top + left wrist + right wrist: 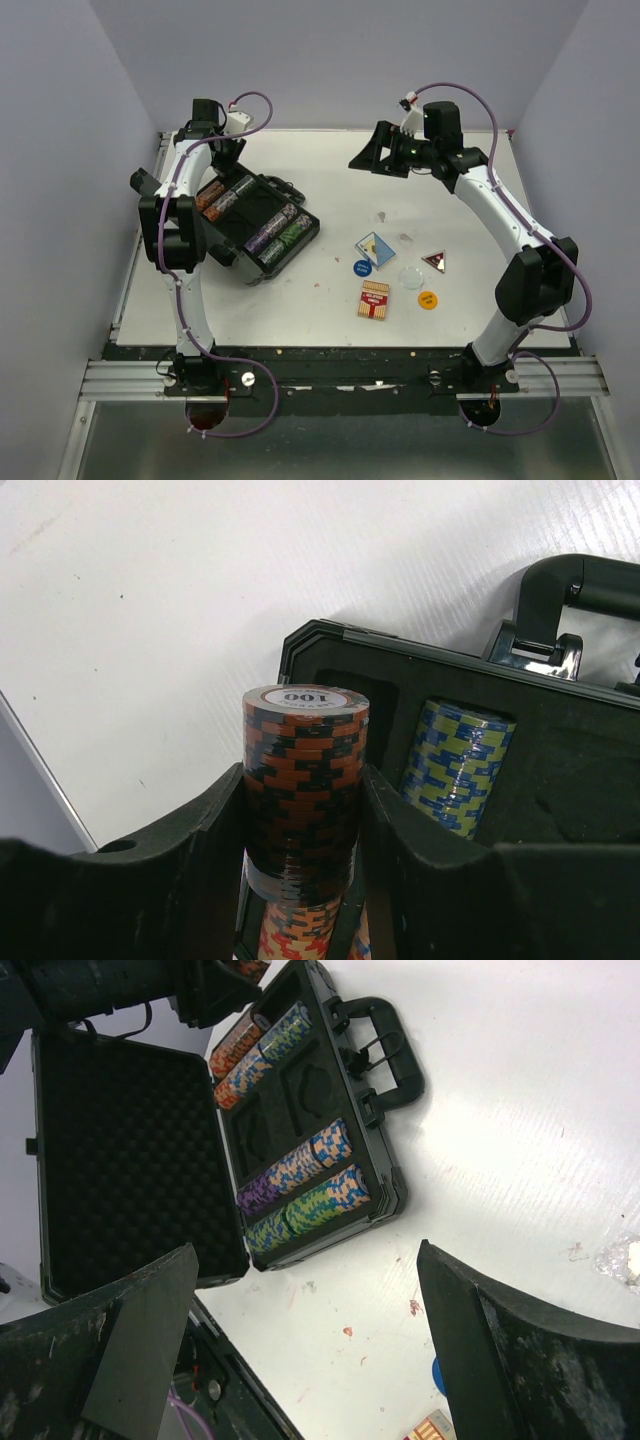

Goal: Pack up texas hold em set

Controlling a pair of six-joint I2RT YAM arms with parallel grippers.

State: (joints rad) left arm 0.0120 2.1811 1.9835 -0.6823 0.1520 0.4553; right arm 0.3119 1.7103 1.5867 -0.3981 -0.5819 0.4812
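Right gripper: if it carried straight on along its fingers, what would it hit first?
Most likely the open black case. Depth is unclear, so the case's corner is possible.

One case (130, 1160), two decks (375, 300) (red, blue), three buttons (362, 267)

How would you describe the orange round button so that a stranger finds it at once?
Start at the open black case on the left of the table; loose pieces lie to its right. There the orange button lies right of the red card deck. It is the only orange disc: the blue button and the clear button lie farther back.
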